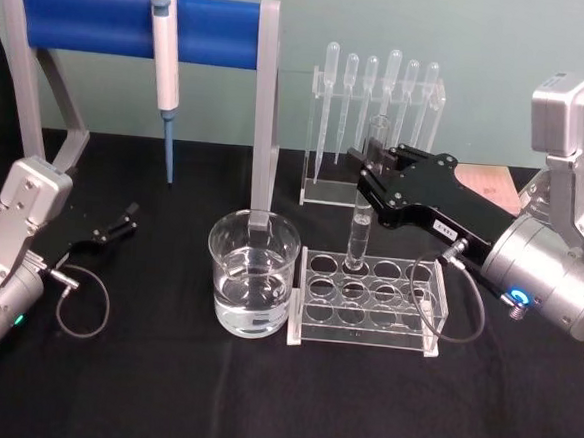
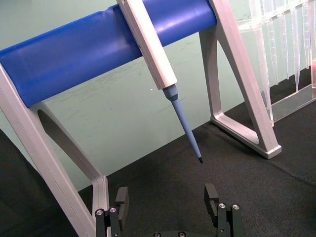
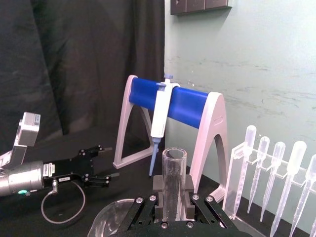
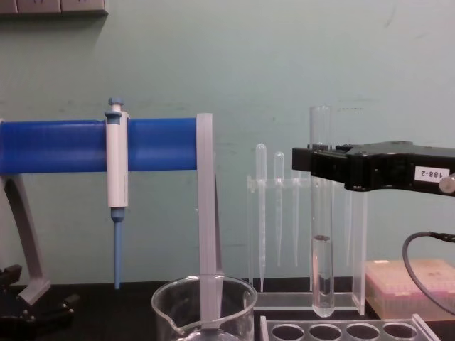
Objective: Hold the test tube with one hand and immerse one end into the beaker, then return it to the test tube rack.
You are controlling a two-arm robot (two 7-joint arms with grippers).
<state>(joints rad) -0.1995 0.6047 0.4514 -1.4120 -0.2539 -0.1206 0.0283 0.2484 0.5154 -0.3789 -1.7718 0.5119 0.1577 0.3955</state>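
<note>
Right pincer (image 1: 367, 172) clenched on the upright test tube (image 1: 359, 234), whose rounded bottom hangs just above the rack (image 1: 364, 341). The beaker (image 1: 216, 259), partly filled with water, stands just beside the rack's left end. Left pincer (image 1: 124, 217) released, low over the worktop's (image 1: 259, 407) left side.

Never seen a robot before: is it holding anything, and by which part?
Yes: the right gripper holds the test tube upright, jaws shut on its upper part, below the rim. The left gripper holds nothing.
</note>
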